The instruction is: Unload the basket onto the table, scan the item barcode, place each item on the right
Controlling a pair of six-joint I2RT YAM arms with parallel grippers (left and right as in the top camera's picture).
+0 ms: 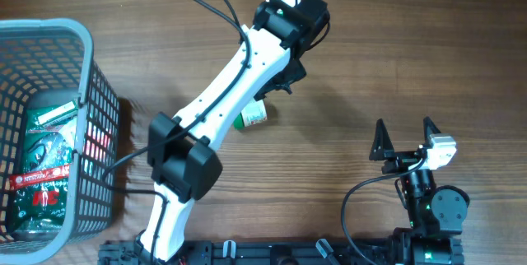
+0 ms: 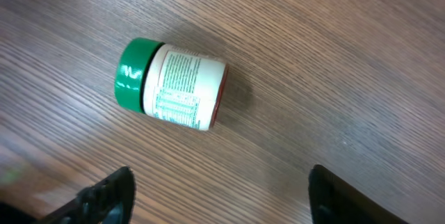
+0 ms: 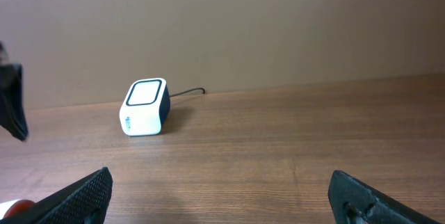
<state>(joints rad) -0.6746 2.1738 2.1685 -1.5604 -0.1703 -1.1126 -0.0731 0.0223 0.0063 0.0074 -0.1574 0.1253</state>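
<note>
A small white plastic jar with a green lid [image 2: 170, 85] is being borne on its side by the wooden table [image 2: 334, 57], touched by neither hand, while the left hand [image 2: 219, 200] is being held spread above it and the right hand [image 1: 403, 143] is being held spread well apart from it.

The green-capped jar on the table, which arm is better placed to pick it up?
Left. The left gripper hangs open directly above the jar lying on its side; the right gripper sits open, well away.
</note>
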